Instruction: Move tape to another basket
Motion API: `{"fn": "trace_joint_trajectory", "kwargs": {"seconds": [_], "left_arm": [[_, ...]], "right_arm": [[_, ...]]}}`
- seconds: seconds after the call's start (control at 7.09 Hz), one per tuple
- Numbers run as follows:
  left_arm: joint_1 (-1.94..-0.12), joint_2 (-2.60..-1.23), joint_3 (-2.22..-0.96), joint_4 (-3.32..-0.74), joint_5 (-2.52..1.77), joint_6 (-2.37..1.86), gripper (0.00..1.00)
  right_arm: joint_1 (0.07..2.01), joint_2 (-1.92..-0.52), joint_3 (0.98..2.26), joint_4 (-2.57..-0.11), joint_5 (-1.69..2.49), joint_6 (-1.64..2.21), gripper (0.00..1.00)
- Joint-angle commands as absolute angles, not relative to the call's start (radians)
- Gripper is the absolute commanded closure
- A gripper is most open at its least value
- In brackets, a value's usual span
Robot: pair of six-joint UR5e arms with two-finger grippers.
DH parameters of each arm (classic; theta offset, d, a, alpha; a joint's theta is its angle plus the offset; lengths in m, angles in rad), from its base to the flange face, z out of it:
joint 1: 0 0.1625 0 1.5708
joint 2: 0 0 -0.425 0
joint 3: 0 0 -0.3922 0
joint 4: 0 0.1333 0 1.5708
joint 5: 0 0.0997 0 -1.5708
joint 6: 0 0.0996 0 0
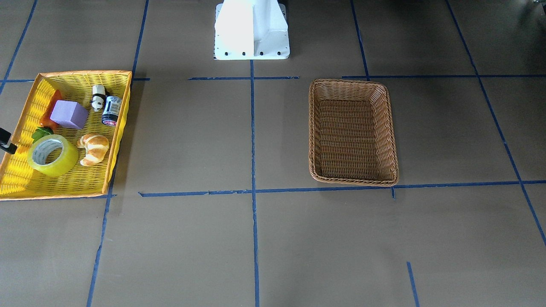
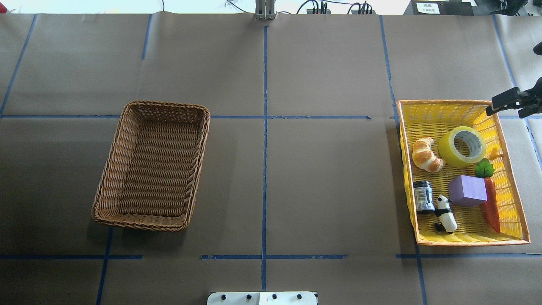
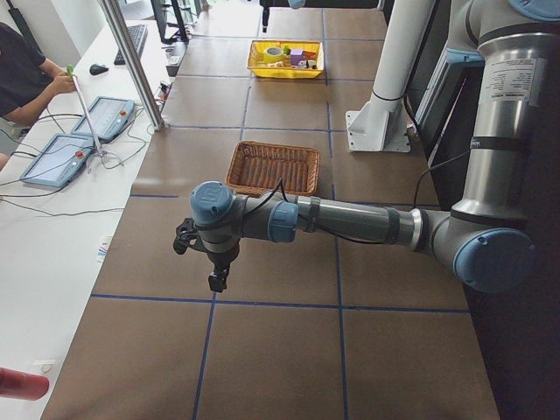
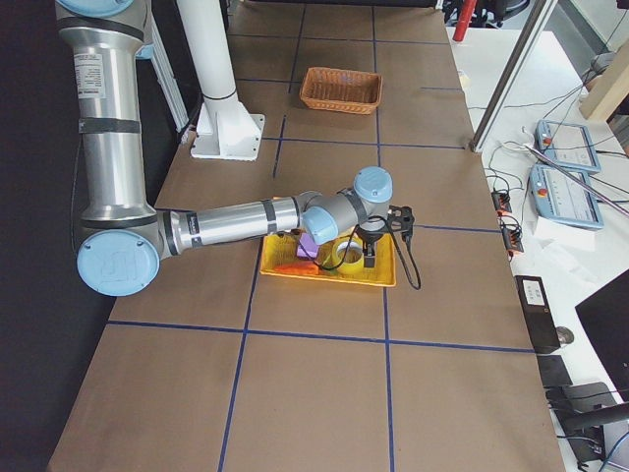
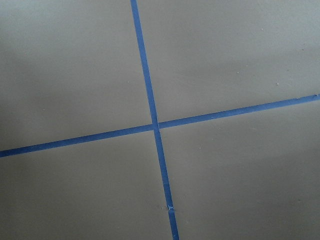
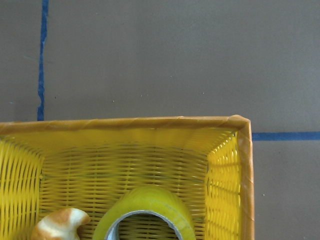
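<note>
Evidently, the tape (image 2: 461,146) is not yet grasped or moved to the basket (image 2: 166,104); the opening of the right gripper (image 2: 504,103) cannot be determined.

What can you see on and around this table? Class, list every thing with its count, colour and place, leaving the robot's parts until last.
wide translucent packing-tape roll: 1, yellow, in the mesh basket beside the croissant
toy croissant: 1, golden brown, mesh basket
cube block: 1, purple, mesh basket, next to the carrot
toy carrot: 1, orange with green leaves, along the mesh basket's wall
panda figurine: 1, black and white, mesh basket
small labelled jar: 1, dark, beside the panda
plastic mesh basket: 1, yellow with orange rim, robot's right
woven wicker basket: 1, brown, robot's left, empty
paper-covered table: 1, brown, blue grid lines
robot base: 1, white, table edge
right gripper: 1, black, at the mesh basket's far corner
left gripper: 1, black, over bare table
</note>
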State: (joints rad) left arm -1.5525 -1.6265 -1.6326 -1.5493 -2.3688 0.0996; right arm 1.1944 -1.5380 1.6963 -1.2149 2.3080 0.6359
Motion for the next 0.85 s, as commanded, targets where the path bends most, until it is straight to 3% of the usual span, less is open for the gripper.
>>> {"fn": "trace_joint_trajectory", "kwargs": {"seconds": [0.0, 0.71], "left_arm": [[-1.554, -1.626, -1.634, -1.549, -2.37, 0.1, 0.0], [-1.552, -1.626, -1.634, -1.551, -2.37, 0.1, 0.0]], "right_arm": [[1.099, -1.534, 1.671, -1.203, 2.244, 0.655, 0.0], [1.048, -1.529, 1.632, -1.203, 2.214, 0.647, 0.05]]}}
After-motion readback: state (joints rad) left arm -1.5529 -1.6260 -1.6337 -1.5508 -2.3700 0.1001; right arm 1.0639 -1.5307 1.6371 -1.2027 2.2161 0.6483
